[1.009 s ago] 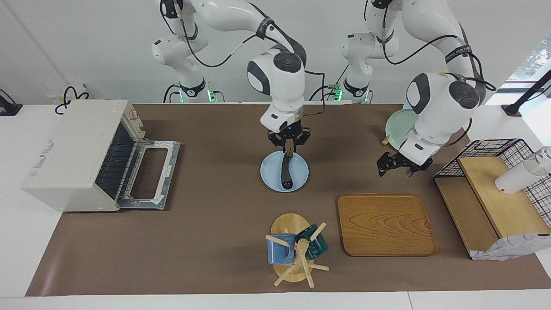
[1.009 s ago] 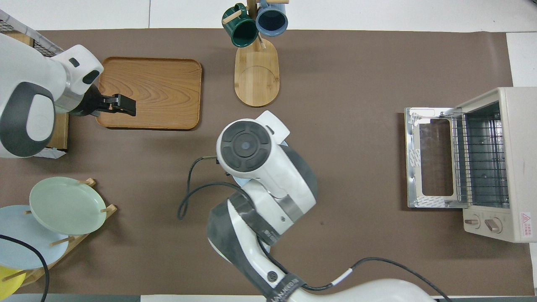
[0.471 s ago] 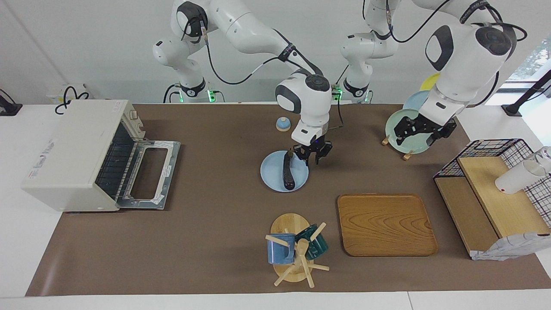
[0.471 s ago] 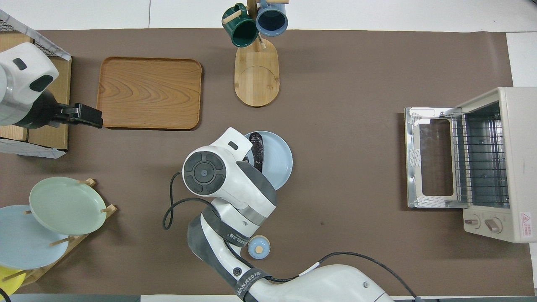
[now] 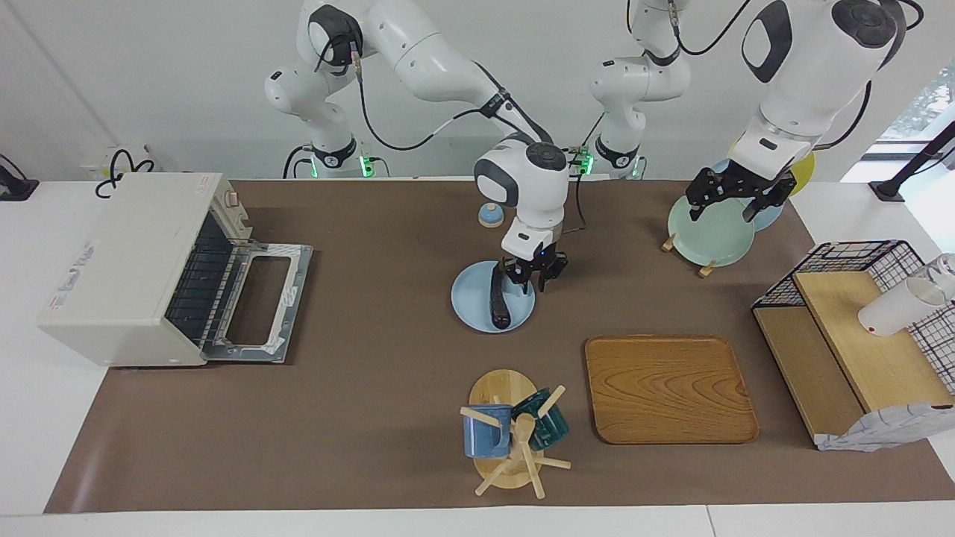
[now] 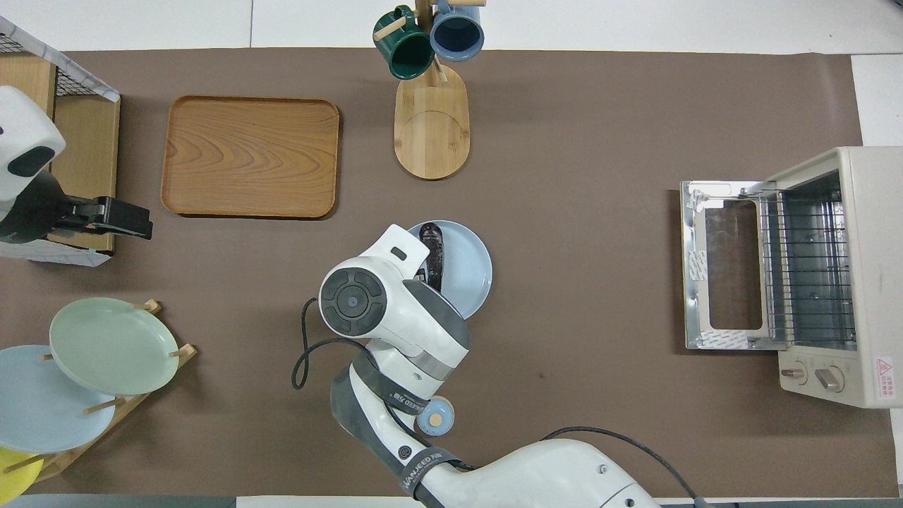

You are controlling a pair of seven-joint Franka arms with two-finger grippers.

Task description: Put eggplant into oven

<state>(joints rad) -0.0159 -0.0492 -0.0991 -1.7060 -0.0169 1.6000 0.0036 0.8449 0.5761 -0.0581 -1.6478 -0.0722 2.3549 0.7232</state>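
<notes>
A black strap (image 6: 422, 467) round the right arm, which comes in from the robots' edge of the tabletop, carries white lettering that looks like "WANJEED". The oven (image 6: 857, 275), at the right arm's end, bears a small red-and-white warning sticker (image 6: 884, 367) too small to read.

1. Dark purple-black eggplant (image 5: 497, 302) on a pale blue plate (image 5: 477, 309).
2. Cream-white oven (image 5: 127, 261), frame's left.
3. Brown table mat (image 5: 358, 373).
4. Wood-grain tray (image 5: 668, 388).
5. Blue mug (image 5: 485, 435) and dark green mug (image 5: 548, 425), lower centre.
6. Mint-green plate (image 5: 709, 227), upper right.
</notes>
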